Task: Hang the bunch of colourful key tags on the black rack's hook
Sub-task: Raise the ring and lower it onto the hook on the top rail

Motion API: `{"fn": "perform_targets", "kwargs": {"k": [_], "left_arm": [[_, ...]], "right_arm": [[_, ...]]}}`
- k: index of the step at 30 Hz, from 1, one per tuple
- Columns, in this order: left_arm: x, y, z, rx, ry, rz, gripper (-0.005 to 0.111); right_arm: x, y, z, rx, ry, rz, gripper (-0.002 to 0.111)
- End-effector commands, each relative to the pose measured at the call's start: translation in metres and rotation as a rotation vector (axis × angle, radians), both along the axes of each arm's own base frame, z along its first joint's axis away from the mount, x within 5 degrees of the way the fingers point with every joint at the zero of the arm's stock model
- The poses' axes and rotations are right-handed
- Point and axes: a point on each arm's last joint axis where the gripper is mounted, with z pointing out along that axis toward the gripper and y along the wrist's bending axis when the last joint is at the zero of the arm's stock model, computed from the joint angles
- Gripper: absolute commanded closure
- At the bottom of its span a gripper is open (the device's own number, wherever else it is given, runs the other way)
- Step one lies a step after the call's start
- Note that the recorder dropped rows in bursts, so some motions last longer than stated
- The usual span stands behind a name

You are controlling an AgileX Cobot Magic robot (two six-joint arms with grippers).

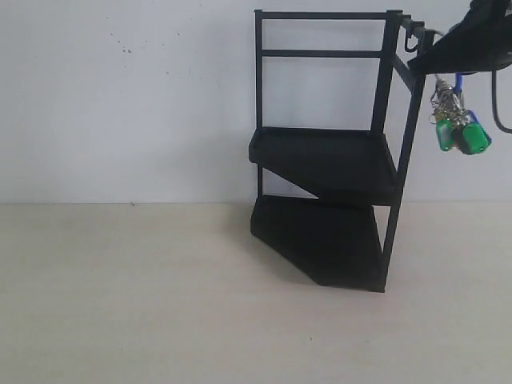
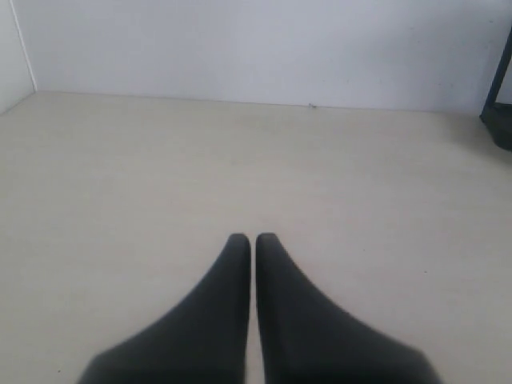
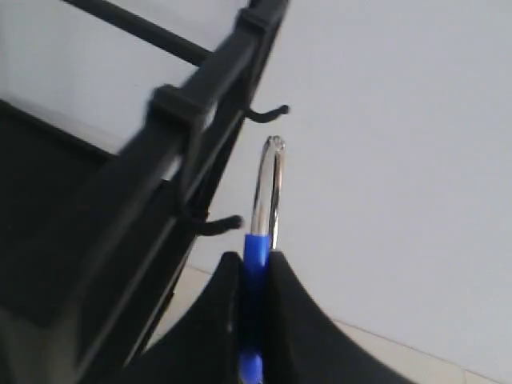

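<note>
The colourful key tag bunch [image 1: 461, 132] hangs in the air to the right of the black rack [image 1: 328, 160], green tags lowest. My right gripper [image 1: 424, 58] is shut on the bunch's blue-and-silver loop [image 3: 268, 188], up by the rack's top front corner. In the right wrist view the gripper [image 3: 254, 260] clamps the blue part, and the silver end sticks out past the fingertips. The loop's silver end stands just beside a small black prong hook [image 3: 224, 225] and is not over it. My left gripper [image 2: 254, 240] is shut on nothing, low over the table.
A second small hook [image 3: 270, 112] juts from the same top bar farther along. The rack's two solid tiers [image 1: 324, 152] lie below and left of the bunch. A white wall stands behind. The rack's edge [image 2: 500, 120] shows at the side of the left wrist view.
</note>
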Motion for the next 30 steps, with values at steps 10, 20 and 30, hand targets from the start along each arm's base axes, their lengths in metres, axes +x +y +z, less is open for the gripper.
{"fn": "perform_targets", "kwargs": {"k": [10, 20, 30], "left_arm": [[0.000, 0.000, 0.002, -0.002, -0.010, 0.004, 0.102], [0.000, 0.000, 0.002, -0.002, -0.010, 0.004, 0.102], [0.000, 0.000, 0.002, -0.002, -0.010, 0.004, 0.102]], "right_arm": [[-0.006, 0.010, 0.004, -0.019, 0.025, 0.032, 0.109], [-0.006, 0.010, 0.002, -0.020, 0.048, 0.026, 0.092], [-0.029, 0.003, 0.017, -0.014, 0.101, -0.008, 0.086]]}}
